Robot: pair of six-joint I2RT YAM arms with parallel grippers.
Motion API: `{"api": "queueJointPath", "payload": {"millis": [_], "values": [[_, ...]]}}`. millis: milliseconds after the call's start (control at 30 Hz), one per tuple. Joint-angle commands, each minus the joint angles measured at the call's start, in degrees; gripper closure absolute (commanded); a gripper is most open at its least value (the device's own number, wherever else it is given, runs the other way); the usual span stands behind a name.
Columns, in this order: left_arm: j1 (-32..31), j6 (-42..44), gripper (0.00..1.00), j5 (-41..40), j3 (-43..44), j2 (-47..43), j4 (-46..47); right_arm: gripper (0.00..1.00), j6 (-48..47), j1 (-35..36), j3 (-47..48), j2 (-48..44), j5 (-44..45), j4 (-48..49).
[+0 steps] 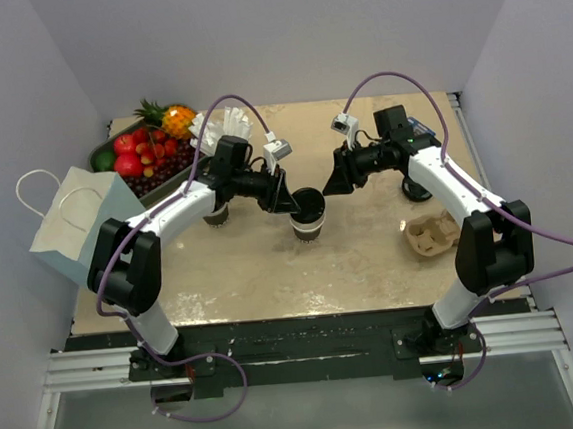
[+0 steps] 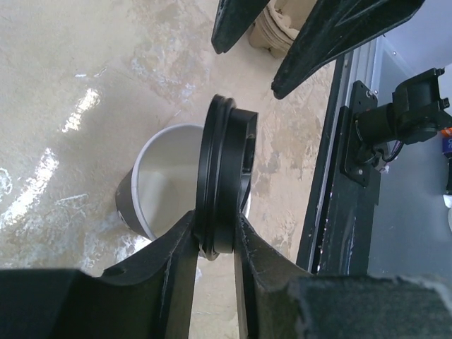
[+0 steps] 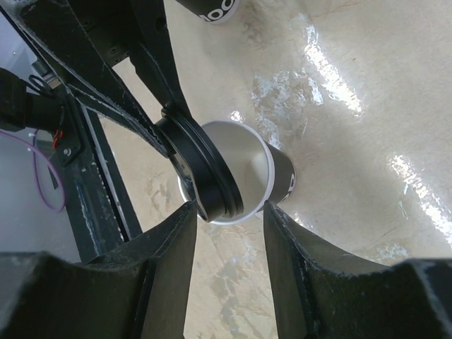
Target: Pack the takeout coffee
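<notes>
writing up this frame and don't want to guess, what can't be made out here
- Cup bottom: left wrist view, covered by the lid that the left gripper holds edge-on.
- How the lid meets the rim: top external view, too small, and the gripper overlaps it.
- Second cup: right wrist view, cut off by the top edge.
- Inside of the paper bag: top external view, hidden by its own wall.

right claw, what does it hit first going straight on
Likely the black lid, held on edge by the left claw at the rim of the paper cup; depth unclear.
</notes>
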Motion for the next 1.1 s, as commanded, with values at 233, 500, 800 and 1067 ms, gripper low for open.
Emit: {"api": "queueJointPath", "payload": {"millis": [233, 500, 800, 1067], "values": [[1.0, -1.1, 0.64, 0.4, -1.4, 0.4, 2.1, 0.49, 1.2, 2.4, -1.5, -2.6, 3.0, 3.1], [1.1, -0.7, 0.58, -0.9, -1.4, 0.6, 1.9, 0.47, 1.4, 3.8, -0.7, -1.0, 5.6, 3.9], [1.4, -0.7, 0.52, -1.8, -1.4, 0.1, 2.0, 0.46, 2.4, 4.6, 0.4, 0.7, 7.5, 5.0], [1.9, -0.7, 0.46, -2.6, -0.6, 0.3, 2.2, 0.46, 4.0, 5.2, 2.3, 3.2, 6.9, 5.8]]}}
